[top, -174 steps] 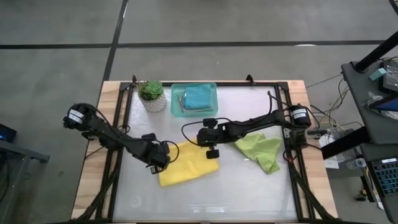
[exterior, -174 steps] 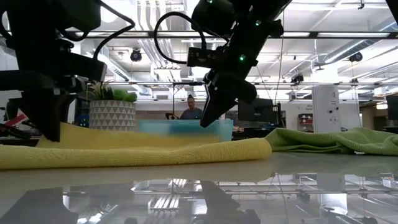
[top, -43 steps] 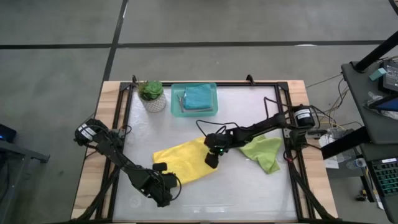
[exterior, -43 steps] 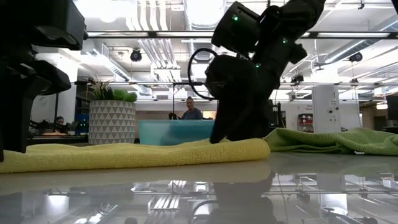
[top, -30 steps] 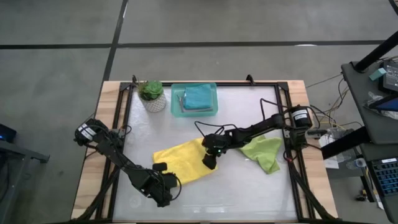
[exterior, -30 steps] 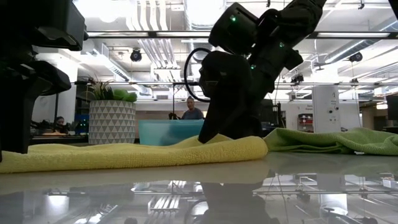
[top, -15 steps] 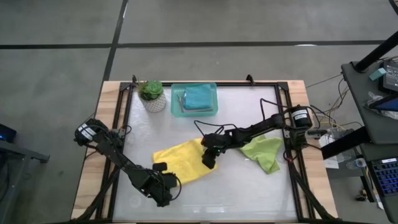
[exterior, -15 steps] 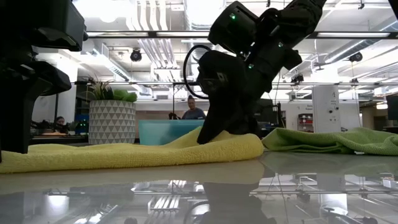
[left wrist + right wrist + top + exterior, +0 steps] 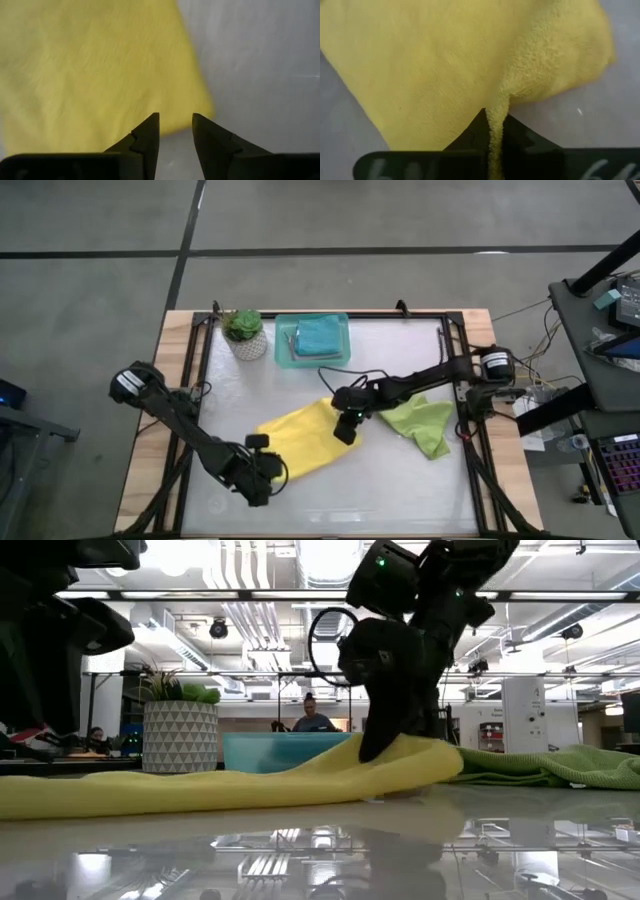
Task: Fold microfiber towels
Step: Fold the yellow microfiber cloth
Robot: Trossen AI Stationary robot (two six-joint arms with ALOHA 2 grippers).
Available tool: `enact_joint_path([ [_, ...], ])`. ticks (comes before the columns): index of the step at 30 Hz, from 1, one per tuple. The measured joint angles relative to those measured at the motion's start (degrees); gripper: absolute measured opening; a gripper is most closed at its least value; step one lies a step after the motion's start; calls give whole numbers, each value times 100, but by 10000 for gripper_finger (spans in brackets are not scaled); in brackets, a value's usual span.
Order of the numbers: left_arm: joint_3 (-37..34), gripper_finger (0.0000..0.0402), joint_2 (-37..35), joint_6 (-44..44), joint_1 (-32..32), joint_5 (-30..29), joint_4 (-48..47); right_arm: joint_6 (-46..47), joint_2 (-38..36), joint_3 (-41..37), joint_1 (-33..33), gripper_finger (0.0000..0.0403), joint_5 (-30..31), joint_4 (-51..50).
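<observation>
Left end effector [image 9: 262,477] sits at 7 o'clock on the desk [image 9: 400,480], fingers spread, over the near corner of the yellow towel [image 9: 295,442]. Towel lies at centre. Right end effector [image 9: 346,429] pinches its 3 o'clock edge, lifted. Lime green towel [image 9: 422,423] at 3 o'clock.

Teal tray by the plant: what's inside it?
The teal tray holds a folded teal-blue towel. Whether more cloths lie beneath it cannot be seen; the top one covers them.
</observation>
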Motion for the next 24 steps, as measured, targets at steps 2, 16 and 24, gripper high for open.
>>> enact_joint_path([
  [2, -78, 101, -75, 5, 0, -155, -48, -77, -114, 85, -58, 17, 29, -452],
  [16, -1333, 100, -98, -13, 31, -1062, 1724, -294, -285, 1207, -39, 17, 1048, -2502],
  [24, -1851, 100, -37, -22, 81, -1291, 2489, -190, -284, 1402, 128, 17, 1031, -2313],
])
